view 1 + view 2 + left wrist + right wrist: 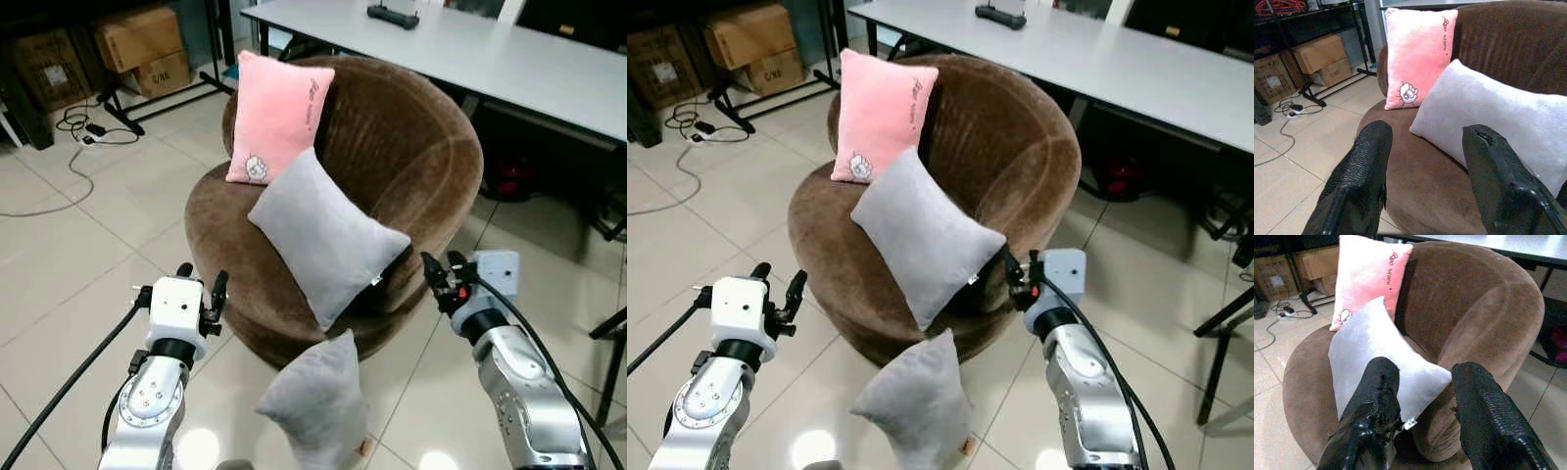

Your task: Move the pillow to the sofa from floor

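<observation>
A grey pillow [315,401] stands on the tiled floor just in front of the round brown sofa chair [421,147]. On the seat lies a second grey pillow [328,235], and a pink pillow [277,116] leans against the backrest. My left gripper [199,287] hangs open to the left of the chair's front, holding nothing. On the other side my right gripper [443,274] is also open and empty, close to the chair's right front. Both wrist views look between the black fingers [1361,186] [1371,416] at the seat pillows.
A long white table [490,54] stands behind the chair with a black object [392,16] on it. Cardboard boxes [142,44] and cables [83,132] lie at the back left. A chair leg [612,352] stands at the right edge.
</observation>
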Controlling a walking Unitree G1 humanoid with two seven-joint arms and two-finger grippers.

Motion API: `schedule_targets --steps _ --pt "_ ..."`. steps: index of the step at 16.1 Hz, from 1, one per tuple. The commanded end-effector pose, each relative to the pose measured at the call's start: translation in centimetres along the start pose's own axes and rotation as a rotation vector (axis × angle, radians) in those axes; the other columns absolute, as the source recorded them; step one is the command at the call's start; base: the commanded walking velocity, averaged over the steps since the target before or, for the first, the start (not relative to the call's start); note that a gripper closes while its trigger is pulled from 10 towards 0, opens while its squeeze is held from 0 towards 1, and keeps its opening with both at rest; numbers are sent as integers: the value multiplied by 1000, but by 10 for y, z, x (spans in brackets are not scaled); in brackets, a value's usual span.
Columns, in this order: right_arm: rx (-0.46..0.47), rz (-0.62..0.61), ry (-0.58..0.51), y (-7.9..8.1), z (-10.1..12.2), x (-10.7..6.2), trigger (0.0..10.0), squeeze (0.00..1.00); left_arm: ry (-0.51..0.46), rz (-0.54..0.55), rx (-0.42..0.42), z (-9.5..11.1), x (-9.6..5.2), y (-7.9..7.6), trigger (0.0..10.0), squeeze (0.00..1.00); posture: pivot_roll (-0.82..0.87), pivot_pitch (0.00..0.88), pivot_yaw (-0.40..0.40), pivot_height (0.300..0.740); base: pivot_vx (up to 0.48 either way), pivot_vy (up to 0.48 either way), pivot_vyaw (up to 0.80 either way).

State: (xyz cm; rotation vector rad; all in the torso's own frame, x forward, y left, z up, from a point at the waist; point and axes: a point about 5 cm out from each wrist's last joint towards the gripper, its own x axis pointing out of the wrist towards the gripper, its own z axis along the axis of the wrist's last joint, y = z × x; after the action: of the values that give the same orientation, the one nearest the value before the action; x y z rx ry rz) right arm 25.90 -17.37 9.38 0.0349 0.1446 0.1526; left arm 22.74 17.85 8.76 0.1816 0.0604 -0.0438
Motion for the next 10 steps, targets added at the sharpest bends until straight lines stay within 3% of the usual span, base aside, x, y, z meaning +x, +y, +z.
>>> schedule_targets --steps 1,5,10 --pt "-32 21 15 1 0 1 10000 0 -16 -11 4 3 -1 -4 10000 0 77 0 -66 740 0 0 0" --pt "-4 -20 7 -2 -2 -2 10000 0 -19 -26 -12 4 1 -6 10000 0 74 0 -51 740 0 0 0" --pt "-12 -51 35 -7 -8 -7 10000 0 -15 -36 -7 6 4 -6 10000 0 64 0 -40 740 0 401 -800"
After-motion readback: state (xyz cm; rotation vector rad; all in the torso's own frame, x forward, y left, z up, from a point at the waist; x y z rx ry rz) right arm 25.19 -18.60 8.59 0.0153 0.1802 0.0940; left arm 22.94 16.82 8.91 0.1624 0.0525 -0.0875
